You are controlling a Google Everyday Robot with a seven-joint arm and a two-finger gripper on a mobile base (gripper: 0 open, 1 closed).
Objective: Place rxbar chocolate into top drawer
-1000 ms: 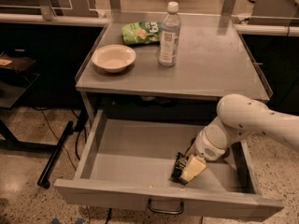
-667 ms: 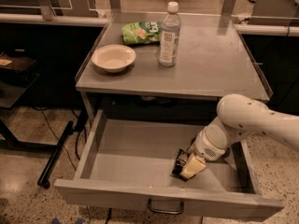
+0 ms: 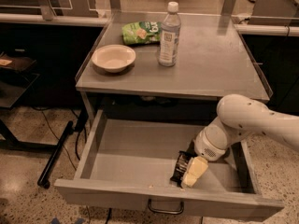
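Note:
The top drawer [image 3: 140,155] is pulled wide open below the grey table; its dark pull handle [image 3: 165,209] shows at the front. My gripper [image 3: 188,170] reaches down into the drawer's front right part, just above the floor. It is open at the rxbar chocolate [image 3: 179,166], a small black bar on edge against the cream finger [image 3: 195,171]. The white arm [image 3: 247,120] comes in from the right over the drawer's right wall.
On the table top [image 3: 215,64] stand a cream bowl [image 3: 113,58], a green snack bag [image 3: 141,32] and a clear water bottle [image 3: 169,35]. A black stand leg [image 3: 55,153] lies on the floor to the left of the drawer.

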